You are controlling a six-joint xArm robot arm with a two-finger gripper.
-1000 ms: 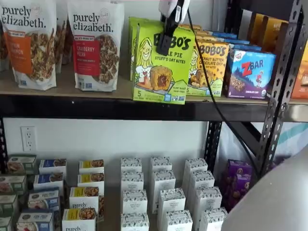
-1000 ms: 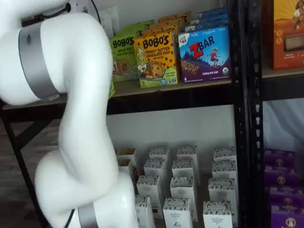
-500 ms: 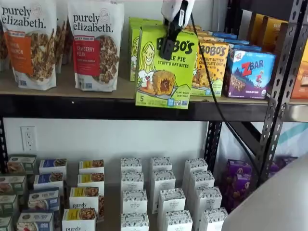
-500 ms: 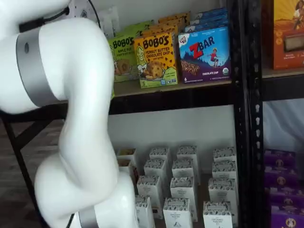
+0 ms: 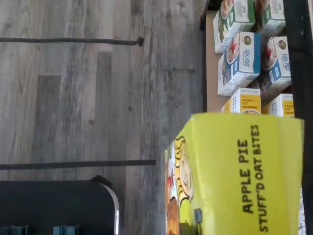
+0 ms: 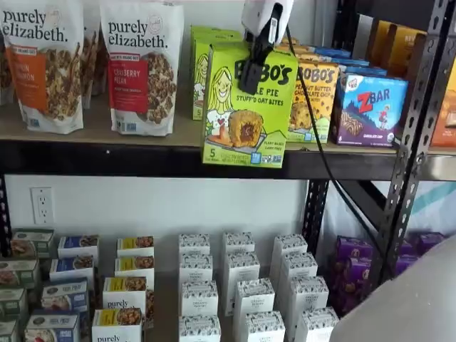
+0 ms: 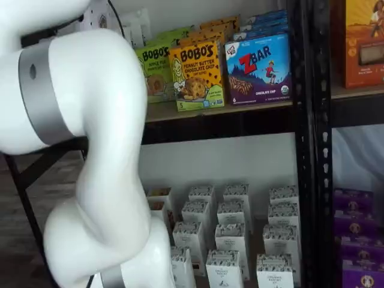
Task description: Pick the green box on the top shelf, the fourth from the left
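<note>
My gripper (image 6: 258, 55) is shut on the top of the lime-green Bobo's Apple Pie green box (image 6: 249, 105) and holds it upright in the air, in front of the top shelf's black front rail (image 6: 107, 155). The box's lower edge hangs in front of the rail. The wrist view shows the same box (image 5: 234, 176) close up, over the wooden floor. More green boxes stand behind on the shelf board in both shelf views (image 6: 203, 43) (image 7: 155, 71). In a shelf view my white arm (image 7: 90, 150) hides the held box and the gripper.
Purely Elizabeth bags (image 6: 142, 64) stand left of the held box. Yellow-orange Bobo's boxes (image 6: 317, 96) and blue Zbar boxes (image 6: 370, 107) stand to its right. A black upright (image 6: 413, 121) is at the right. Small white boxes (image 6: 242, 285) fill the lower shelf.
The gripper has drawn the green box forward off the shelf board and slightly right; it now hangs in front of the rail, nearer the camera.
</note>
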